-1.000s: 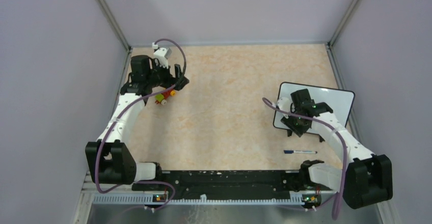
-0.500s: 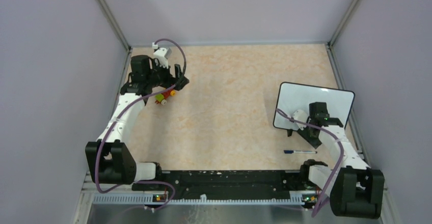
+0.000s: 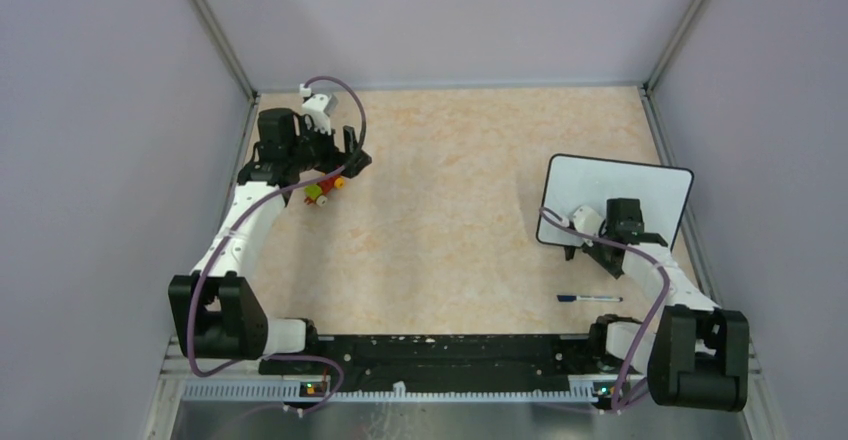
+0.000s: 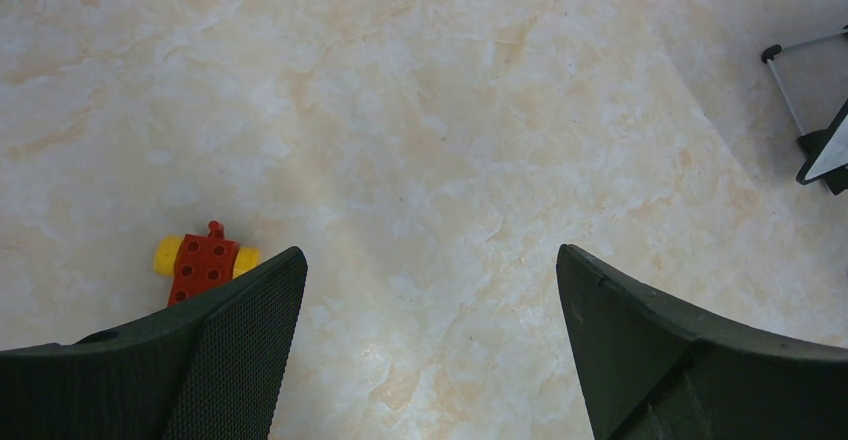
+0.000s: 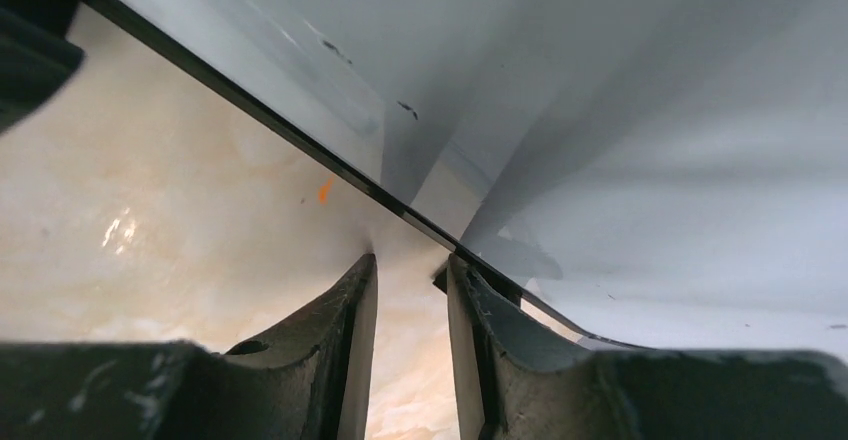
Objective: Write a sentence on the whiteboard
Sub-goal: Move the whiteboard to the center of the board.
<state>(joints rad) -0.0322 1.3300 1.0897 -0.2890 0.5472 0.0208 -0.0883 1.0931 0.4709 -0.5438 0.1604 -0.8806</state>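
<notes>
The whiteboard (image 3: 620, 188) stands tilted at the table's right, its face plain white; no sentence is written on it yet. My right gripper (image 3: 626, 224) sits low at the board's near edge. In the right wrist view its fingers (image 5: 412, 258) are open by a narrow gap with only table between them, tips just short of the board's black frame (image 5: 250, 110). My left gripper (image 3: 345, 155) hovers wide open at the far left, holding nothing (image 4: 430, 250). One corner of the whiteboard (image 4: 830, 150) shows in the left wrist view.
A blue-capped marker (image 3: 590, 299) lies on the table in front of the board, near the right arm's base. A red and yellow toy brick (image 3: 322, 192) rests under the left gripper, beside its left finger (image 4: 203, 263). Grey walls close in the table.
My right gripper has dropped from over the board's left part to its near edge and narrowed its jaws. The board has shifted slightly away. The left arm is still.
</notes>
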